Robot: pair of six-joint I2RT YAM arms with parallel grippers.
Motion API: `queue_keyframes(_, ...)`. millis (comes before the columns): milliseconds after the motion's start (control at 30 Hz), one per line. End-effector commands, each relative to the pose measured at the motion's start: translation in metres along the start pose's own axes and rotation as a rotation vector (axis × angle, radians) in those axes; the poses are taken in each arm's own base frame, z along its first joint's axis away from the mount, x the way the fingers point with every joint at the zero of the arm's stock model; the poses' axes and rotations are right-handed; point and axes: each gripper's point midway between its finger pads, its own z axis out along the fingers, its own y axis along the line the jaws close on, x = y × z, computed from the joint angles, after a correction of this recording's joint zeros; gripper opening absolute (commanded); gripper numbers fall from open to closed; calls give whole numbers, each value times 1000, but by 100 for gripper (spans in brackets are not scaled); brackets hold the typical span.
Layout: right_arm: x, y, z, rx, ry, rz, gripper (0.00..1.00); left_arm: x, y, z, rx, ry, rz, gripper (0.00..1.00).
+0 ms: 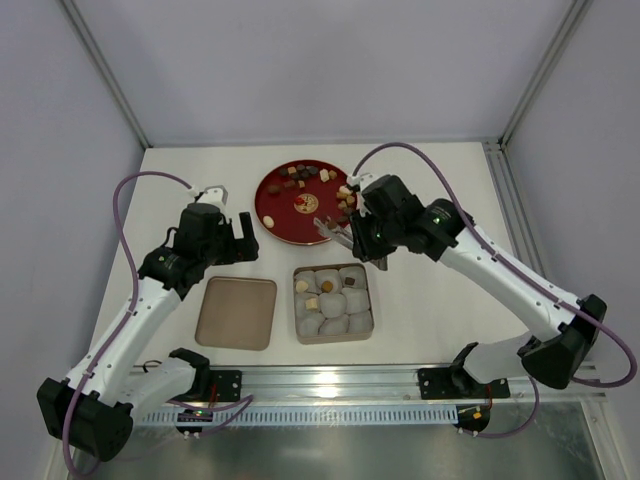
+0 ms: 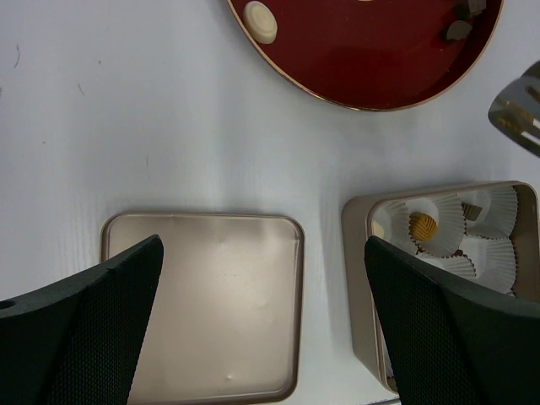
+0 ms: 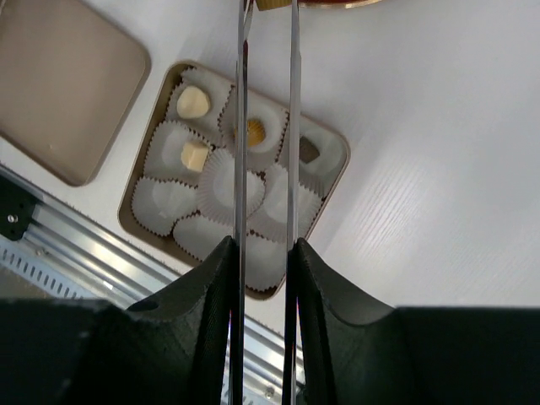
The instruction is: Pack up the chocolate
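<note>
Empty left claw [image 2: 263, 243] gapes wide; right claw [image 3: 263, 245] grips tongs [image 3: 241, 126] (near the tin [image 2: 356, 287]).

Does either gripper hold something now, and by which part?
The right gripper clamps thin silver metal tongs near their rear end; a tan piece shows between their tips, cut off by the frame. The left gripper is open and empty.

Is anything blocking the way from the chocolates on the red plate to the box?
Nothing visible does. The tin sits open right beside the red plate of chocolates; its lid lies aside. Only the right gripper's tongs hang over the plate's edge.
</note>
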Motion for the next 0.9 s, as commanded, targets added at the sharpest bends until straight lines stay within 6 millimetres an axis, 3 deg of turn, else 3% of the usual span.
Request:
queue_keyframes(0,23,9,-21,-27,-8,30,35,-14,-3,-5,9,-38,-11,100)
queue_keyframes(167,62,13,-29,-49,35,53,35,-13,-3,-4,8,-36,-9,100)
queue_keyframes(367,95,20,-40,-87,61,73,35,-12,-3,-3,6,-33,-9,100)
queue_keyframes(600,113,29,-44,-117,83,75,35,-12,-3,-3,5,-30,-9,100)
queue_keyframes(867,131,41,-35,-122,135,48,35,-12,-2,-3,3,-31,-12,100)
